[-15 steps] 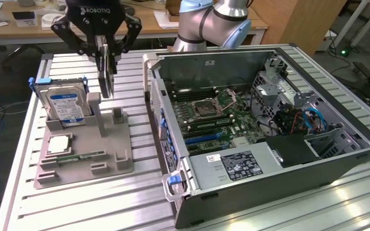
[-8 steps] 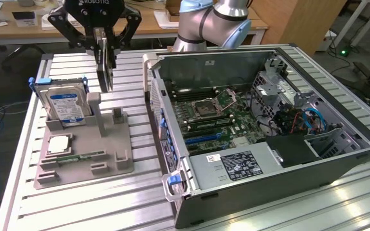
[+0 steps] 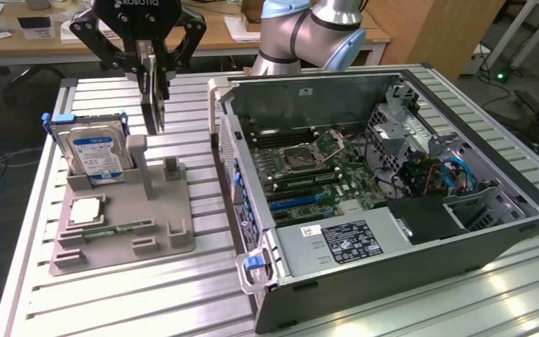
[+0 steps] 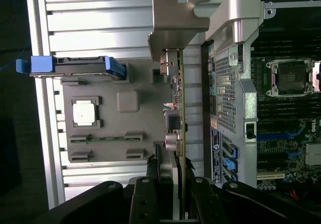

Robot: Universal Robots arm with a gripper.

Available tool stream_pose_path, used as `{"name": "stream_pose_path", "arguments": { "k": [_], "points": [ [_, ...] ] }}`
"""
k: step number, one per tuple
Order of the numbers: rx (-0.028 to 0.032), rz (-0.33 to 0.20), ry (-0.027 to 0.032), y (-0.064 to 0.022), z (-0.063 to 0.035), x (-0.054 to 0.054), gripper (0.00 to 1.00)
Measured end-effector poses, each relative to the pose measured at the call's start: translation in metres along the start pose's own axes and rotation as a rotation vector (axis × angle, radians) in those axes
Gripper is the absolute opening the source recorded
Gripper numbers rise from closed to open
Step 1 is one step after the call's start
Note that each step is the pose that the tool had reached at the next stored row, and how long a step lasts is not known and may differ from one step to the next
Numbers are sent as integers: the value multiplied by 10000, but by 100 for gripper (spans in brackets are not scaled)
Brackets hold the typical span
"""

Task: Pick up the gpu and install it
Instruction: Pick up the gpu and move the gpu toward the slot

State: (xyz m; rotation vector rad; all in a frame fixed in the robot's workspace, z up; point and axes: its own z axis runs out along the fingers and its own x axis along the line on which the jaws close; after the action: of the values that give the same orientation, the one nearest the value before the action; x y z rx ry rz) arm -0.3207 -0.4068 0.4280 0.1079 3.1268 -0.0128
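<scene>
Green and thin, the gpu (image 3: pixel 157 116) hung on edge, clenched by its top in the tool (image 3: pixel 154 76), above the grey tray (image 3: pixel 171 232) on the table (image 3: pixel 110 302), to the exterior view's left of the open case (image 3: pixel 494 239), probably so its lower connector edge was free.

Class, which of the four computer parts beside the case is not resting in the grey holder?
The gpu, gripped upright above the holder by the gripper; the hard drive, processor and memory stick sit in it.
</scene>
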Motion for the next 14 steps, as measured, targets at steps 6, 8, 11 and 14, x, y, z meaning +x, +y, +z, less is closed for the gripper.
{"name": "stream_pose_path", "arguments": {
  "k": [6,8,11,14],
  "points": [
    [-5,-197,-3,0,1,-3,28],
    [-5,-198,-3,0,1,-3,28],
    [-7,-212,-3,1,1,-24,28],
    [-7,-220,-3,4,2,-51,28]
  ]
}}
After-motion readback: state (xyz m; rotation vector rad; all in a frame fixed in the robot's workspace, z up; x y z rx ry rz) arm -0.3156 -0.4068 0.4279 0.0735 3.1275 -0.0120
